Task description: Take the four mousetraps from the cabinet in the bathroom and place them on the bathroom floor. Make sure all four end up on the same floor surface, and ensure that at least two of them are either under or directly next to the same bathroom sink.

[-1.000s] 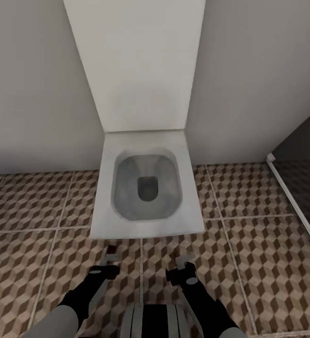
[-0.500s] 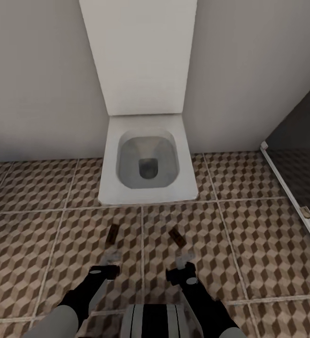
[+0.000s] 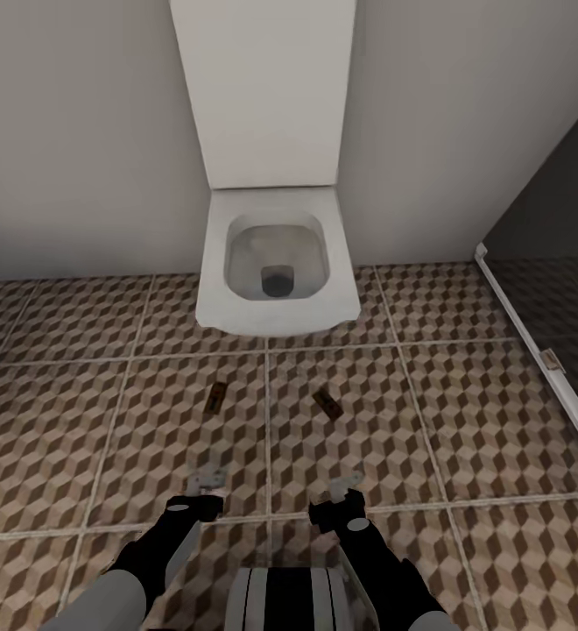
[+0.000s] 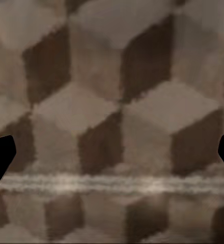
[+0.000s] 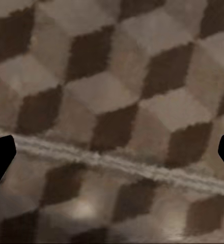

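Brown mousetraps (image 3: 217, 396) (image 3: 327, 401) flat on bathroom floor (image 3: 499, 421) (long axes toward toilet (image 3: 276, 263)); both tools spread wide, empty

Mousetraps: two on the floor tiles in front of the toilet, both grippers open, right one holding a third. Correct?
Not quite. The right gripper holds nothing: the right wrist view shows bare floor between its open fingers. The rest stands in the head view: two mousetraps lie on the tiles in front of the toilet, and the left gripper is open too.
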Controlling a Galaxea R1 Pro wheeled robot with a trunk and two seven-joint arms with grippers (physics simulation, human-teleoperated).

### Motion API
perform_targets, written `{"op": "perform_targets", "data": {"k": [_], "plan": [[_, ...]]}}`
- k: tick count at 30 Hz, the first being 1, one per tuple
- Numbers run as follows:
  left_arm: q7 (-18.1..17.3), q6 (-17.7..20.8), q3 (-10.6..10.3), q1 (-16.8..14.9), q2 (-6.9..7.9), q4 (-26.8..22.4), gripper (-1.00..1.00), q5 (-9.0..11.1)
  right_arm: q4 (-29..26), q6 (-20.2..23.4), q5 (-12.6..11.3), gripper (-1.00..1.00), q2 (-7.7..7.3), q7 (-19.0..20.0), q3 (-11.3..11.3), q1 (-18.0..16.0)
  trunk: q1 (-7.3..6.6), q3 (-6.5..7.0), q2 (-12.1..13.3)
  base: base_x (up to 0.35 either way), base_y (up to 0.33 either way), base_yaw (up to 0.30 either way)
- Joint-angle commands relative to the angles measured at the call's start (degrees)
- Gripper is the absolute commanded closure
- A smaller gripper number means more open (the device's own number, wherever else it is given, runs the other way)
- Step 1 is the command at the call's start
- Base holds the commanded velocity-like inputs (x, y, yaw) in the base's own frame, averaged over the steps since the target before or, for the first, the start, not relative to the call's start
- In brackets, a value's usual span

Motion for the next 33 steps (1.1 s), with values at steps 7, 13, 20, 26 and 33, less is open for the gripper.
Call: {"op": "perform_targets", "data": {"k": [7,13,20,26,33], "plan": [[0.58,0.23,-0.47,-0.01,0.06,-0.11,-1.0,0.6,-0.14,0.44,0.5,-1.0,0.0,-0.2,0.11,-0.01,-0.04,-0.03,-0.01,-0.175,0.0,0.0],[0.59,0.22,-0.47,-0.01,0.06,-0.11,-1.0,0.6,-0.16,0.44,0.5,-1.0,0.0,-0.2,0.12,-0.01,-0.04,-0.03,-0.01,-0.026,0.0,0.0],[0.59,0.29,-0.47,-0.01,0.06,-0.19,-1.0,0.6,-0.17,0.44,0.5,-1.0,0.0,-0.2,0.12,-0.01,-0.12,0.63,0.03,-0.003,0.0,0.0],[0.59,0.37,-0.44,-0.01,0.06,-0.2,-1.0,0.6,-0.19,0.44,0.5,-1.0,0.0,-0.2,0.1,-0.01,-0.28,1.96,0.11,0.0,0.0,0.0],[0.66,0.38,-0.47,-0.01,0.16,-0.17,-1.0,0.6,-0.64,0.44,0.57,-1.0,0.0,-0.2,-0.01,-0.01,-0.46,3.51,0.2,0.0,0.0,0.0]]}}
